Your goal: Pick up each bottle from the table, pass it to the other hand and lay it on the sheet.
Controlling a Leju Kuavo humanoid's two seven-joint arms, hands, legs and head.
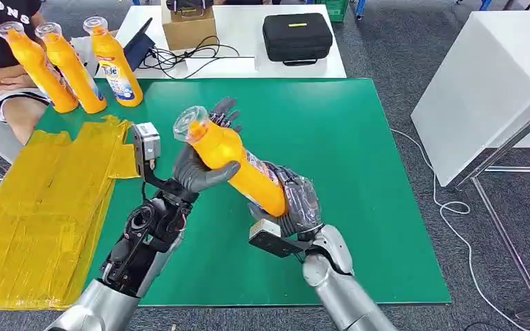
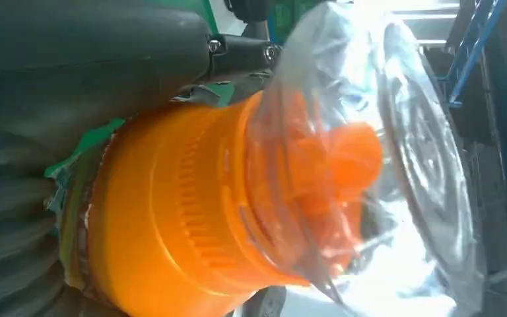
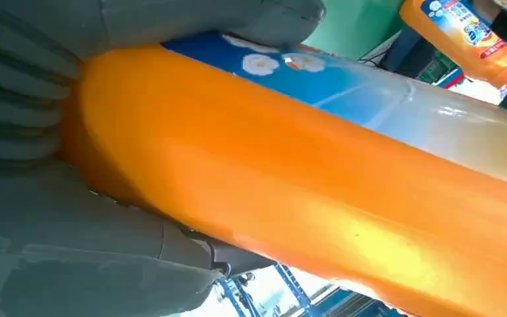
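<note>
1. Handover is the step you have in hand: one orange bottle (image 1: 238, 165) hangs in the air above the green table (image 1: 359, 179), slanting with its clear-capped neck up toward the far side and its base down toward the robot.

2. Your left hand (image 1: 203, 169) is partly open around the bottle just below the neck, thumb curled across the front and fingers showing behind the cap. The left wrist view puts the orange collar and clear cap (image 2: 370, 172) right against that hand.

3. Your right hand (image 1: 293, 203) clasps the lower body of the same bottle near its base. The right wrist view shows the orange body (image 3: 290, 198) pressed between thumb and fingers, so this hand is closed on it.

4. Only the right hand holds the bottle, with the left in place around it, so you are, by my reading, mid-pass. Which hand gives and which takes cannot be told.

5. Your next move calls for the taking hand to close on the bottle while the other keeps a firm hold. The yellow sheet (image 1: 41, 207) lies on the left, so the left hand looks the likelier carrier.

6. Three more bottles (image 1: 69, 65) stand upright at the far left corner, just beyond the sheet, waiting their turn.
</note>
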